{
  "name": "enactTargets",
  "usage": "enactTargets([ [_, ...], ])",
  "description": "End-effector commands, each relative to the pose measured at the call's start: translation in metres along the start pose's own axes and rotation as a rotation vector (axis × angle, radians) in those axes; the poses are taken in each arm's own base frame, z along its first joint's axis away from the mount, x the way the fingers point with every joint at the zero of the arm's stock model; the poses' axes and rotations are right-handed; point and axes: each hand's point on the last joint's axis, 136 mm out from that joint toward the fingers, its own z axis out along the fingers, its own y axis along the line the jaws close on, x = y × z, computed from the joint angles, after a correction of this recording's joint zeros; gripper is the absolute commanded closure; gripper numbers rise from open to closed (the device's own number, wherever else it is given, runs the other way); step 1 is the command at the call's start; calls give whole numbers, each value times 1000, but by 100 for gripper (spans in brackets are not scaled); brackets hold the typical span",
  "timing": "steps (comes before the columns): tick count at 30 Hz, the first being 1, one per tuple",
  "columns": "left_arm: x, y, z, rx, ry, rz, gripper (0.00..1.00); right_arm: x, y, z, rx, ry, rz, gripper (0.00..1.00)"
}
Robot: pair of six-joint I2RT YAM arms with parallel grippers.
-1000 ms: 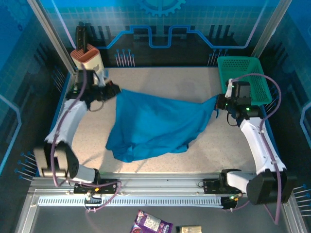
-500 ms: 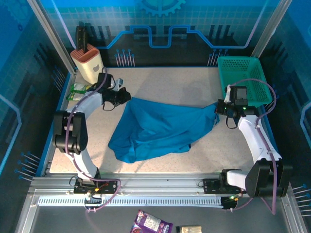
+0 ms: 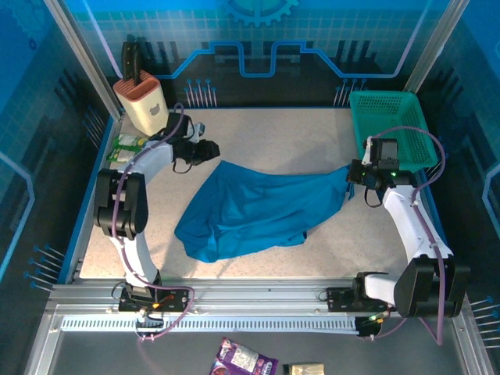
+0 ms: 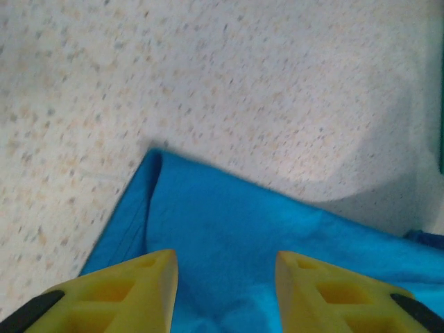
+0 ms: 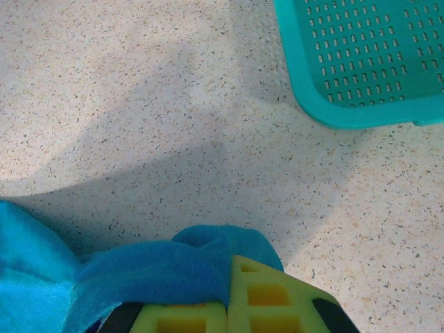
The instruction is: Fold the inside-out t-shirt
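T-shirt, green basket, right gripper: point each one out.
t-shirt [image 3: 258,207], top external view, middle of the spread cloth.
green basket [image 5: 374,114], right wrist view, on its rim.
right gripper [image 5: 230,284], right wrist view, between the shut yellow fingertips pinching the t-shirt.

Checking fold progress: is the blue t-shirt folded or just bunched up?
Not folded: the t-shirt lies rumpled across the table, one end pinched in the right gripper.
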Motion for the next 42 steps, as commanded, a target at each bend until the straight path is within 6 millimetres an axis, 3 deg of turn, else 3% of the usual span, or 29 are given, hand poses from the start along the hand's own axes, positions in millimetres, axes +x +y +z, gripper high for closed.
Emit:
enactTargets([
  [1,29,4,-3,-22,69,10,58,-5,-5,-2,7,-14,7,100],
  [7,61,16,19,10,146,-61,56,-2,-3,1,-5,-2,14,100],
  [17,64,16,47,72,192,-115,57,-1,-3,-4,-6,-10,18,100],
  [23,63,14,51,65,208,-123,59,-2,0,-5,-18,-12,21,100],
  [28,61,4,54,93,201,-112,67,-4,2,-7,-29,-20,27,100],
  [33,54,-5,55,102,199,-96,86,-11,3,-14,-31,-45,27,100],
  [36,40,-15,43,95,161,-63,100,-24,4,-23,-30,-79,22,100],
  [38,21,-30,22,98,108,-28,100,-40,5,-34,-20,-121,11,100],
  [42,-34,-79,-50,166,-57,46,100,-88,4,-74,15,-244,-9,100],
])
